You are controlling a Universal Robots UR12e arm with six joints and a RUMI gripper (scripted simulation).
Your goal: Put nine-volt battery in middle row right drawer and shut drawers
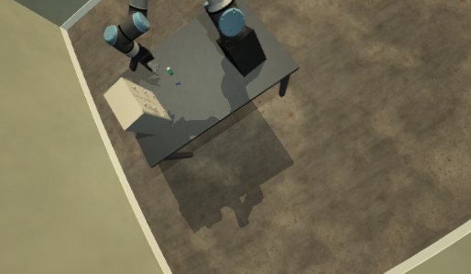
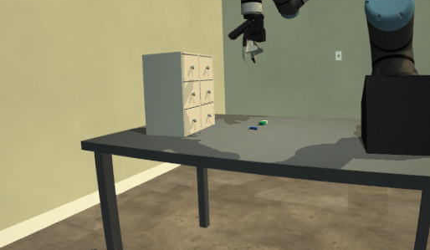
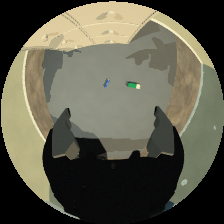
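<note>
- Grey table (image 1: pixel 197 61) (image 2: pixel 272 141) (image 3: pixel 90 107), top view upper left; holds chest and loose items.
- Cream six-drawer chest (image 1: pixel 125 100) (image 2: pixel 164 94) (image 3: pixel 95 15), exterior left of centre, upright; all drawers look shut, contents hidden. Right-middle drawer (image 2: pixel 207 92) likely needs opening first.
- Gripper (image 1: pixel 154 68) (image 2: pixel 249 60) (image 3: pixel 112 107), exterior upper centre, fingers spread, nothing pinched; probably readying for a handle or pick.
- Green, pale-ended block, likely the nine-volt battery (image 1: pixel 169 71) (image 2: pixel 263 123) (image 3: pixel 133 85), wrist view above centre, lying on tabletop.
- Blue small item (image 1: pixel 178 83) (image 2: pixel 253 128) (image 3: pixel 107 83), beside it; stays out.
</note>
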